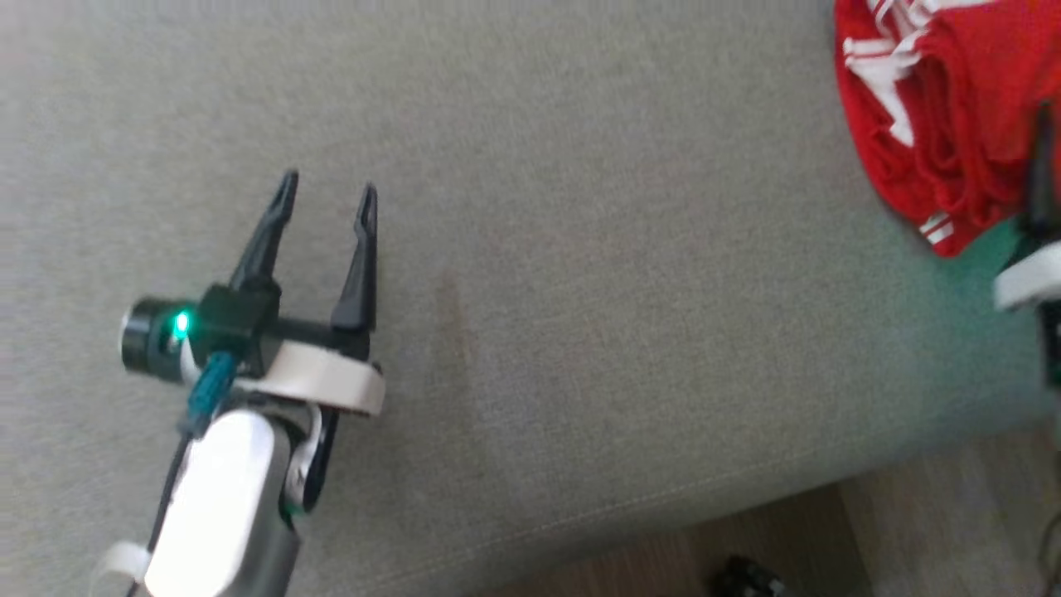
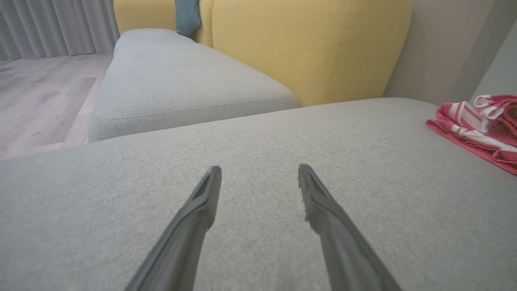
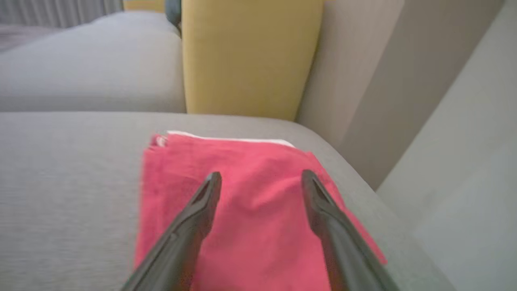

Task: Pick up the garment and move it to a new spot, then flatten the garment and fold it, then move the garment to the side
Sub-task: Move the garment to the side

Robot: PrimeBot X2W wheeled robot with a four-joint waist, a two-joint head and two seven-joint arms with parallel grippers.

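The right pincer [image 3: 261, 174] hovers released over the red garment [image 3: 258, 226], which lies just under its spread fingers [image 3: 194, 220] close to the cushion's [image 3: 60, 182] right edge — the left pincer [image 1: 328, 182], likewise released, has bare grey cushion ahead and on both sides.

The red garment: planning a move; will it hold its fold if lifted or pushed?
Probably not: the red, white-striped cloth garment shows soft wrinkled layers, so lifted it likely droops and unfolds. Pushed on the grey fabric cushion, it probably bunches, not slides.

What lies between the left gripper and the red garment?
Nothing but bare grey seat cushion separates the left gripper from the red garment, as the head view shows.
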